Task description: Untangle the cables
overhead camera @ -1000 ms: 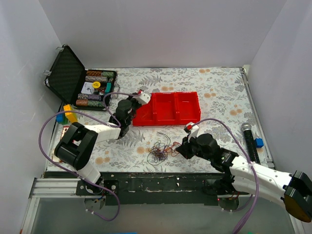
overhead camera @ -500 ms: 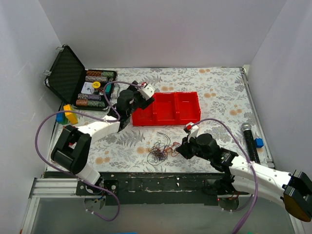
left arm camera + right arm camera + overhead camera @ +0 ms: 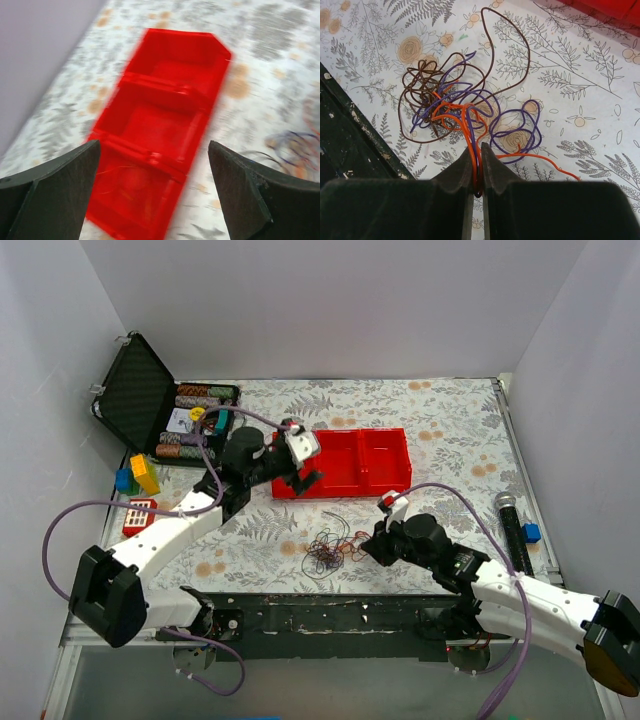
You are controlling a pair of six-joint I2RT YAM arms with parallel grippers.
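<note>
Cables (image 3: 462, 111) lie pinched in the low right gripper (image 3: 476, 154); the outstretched left gripper (image 3: 153, 150) gapes by the red tray (image 3: 165, 125).

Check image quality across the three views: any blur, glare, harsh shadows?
Left wrist: motion-blurred, the red tray smeared at its edges. Right wrist: sharp, each strand of the cables crisp, no glare. Top external: even, diffuse light, only soft shadows on the table, all in focus.

Left arm (image 3: 165, 525) and right arm (image 3: 520, 592): white links, black joints, looping lilac cables (image 3: 440, 485), black wedge-shaped fingers (image 3: 50, 195).
</note>
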